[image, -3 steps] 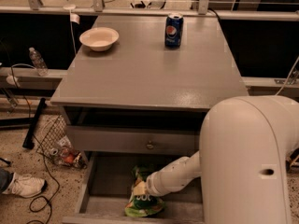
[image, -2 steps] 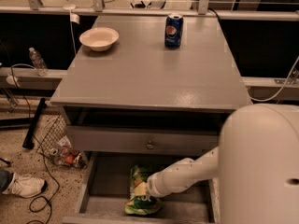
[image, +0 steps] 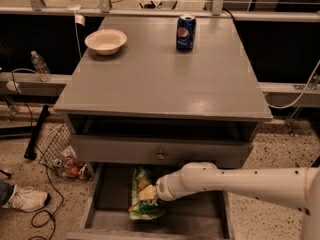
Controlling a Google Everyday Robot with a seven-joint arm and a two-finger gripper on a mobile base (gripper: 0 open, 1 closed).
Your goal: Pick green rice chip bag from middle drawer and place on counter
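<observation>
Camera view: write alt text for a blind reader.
The gripper is at the green rice chip bag lying in the open middle drawer, its arm reaching in from the picture's right. On the counter above stand a bowl and a Pepsi can.

The bulky white arm [image: 250,181] has swung away to the right, and its forearm now lies flatter. The gripper [image: 146,193] sits at the green rice chip bag [image: 145,209] in the middle drawer [image: 107,194].
</observation>
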